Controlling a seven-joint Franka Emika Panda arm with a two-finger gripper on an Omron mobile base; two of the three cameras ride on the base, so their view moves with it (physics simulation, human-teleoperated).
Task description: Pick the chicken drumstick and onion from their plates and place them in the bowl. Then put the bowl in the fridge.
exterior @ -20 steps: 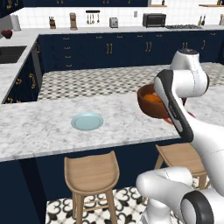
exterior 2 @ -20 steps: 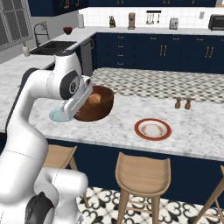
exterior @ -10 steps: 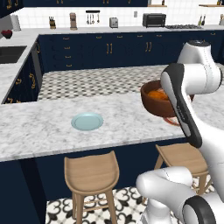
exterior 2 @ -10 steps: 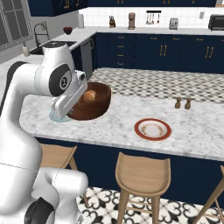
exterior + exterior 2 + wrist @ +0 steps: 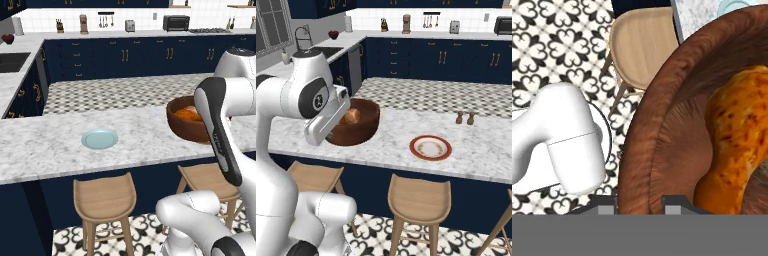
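Between the fingertips of the gripper, the rim of the bowl is being pinched, jaws nearly closed on it. Chicken drumstick is lying inside, just beyond the grip; onion is sitting in the bowl too.
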